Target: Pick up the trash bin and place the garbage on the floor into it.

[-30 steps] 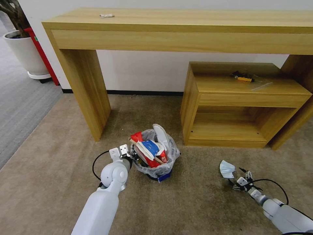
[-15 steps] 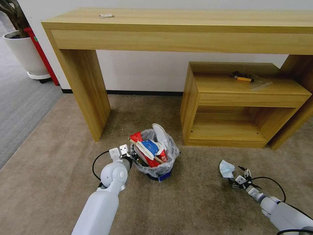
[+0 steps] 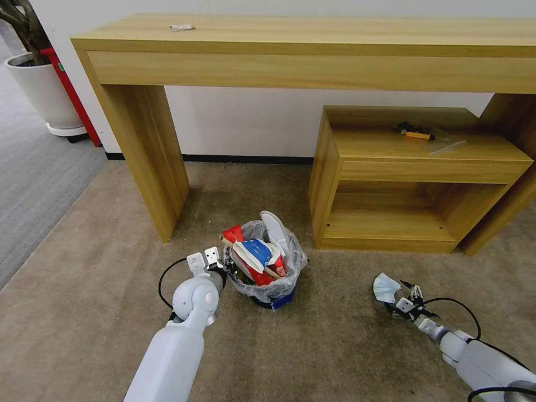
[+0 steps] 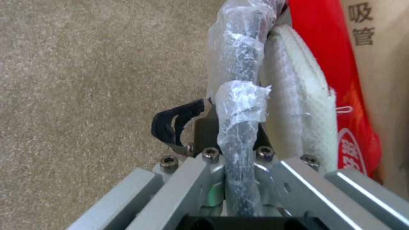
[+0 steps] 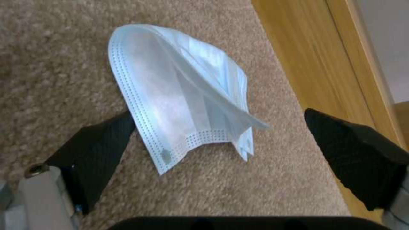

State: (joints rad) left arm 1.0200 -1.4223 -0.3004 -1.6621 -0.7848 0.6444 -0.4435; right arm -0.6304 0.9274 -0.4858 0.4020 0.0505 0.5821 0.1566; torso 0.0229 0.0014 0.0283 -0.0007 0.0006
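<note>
The right end effector [image 5: 221, 150] was held low over the beige short-pile carpet floor [image 3: 346, 346], its two black ribbed fingers [image 5: 358, 153] spread wide apart, with the crumpled pale blue face mask [image 5: 187, 95] lying between them and not gripped. In the head view the same mask [image 3: 386, 287] was seen on the floor just ahead of the right end effector [image 3: 406, 298], near the front of the low wooden shelf unit [image 3: 413, 178]. The left end effector [image 4: 232, 140] was clenched on the rim of the small round black trash bin lined with a clear plastic bag [image 4: 241, 83], the bagged rim running between its fingers. The trash bin [image 3: 267, 285] was seen on the floor between the two arms, just beside the left end effector [image 3: 220, 268], with a blue patch at its base. It was packed with red snack wrappers [image 3: 262, 273], a blue-and-white packet [image 3: 255, 250] and a white slipper [image 3: 277, 228] standing up out of it. Behind it stood the long wooden desk [image 3: 312, 50] against the white wall.
</note>
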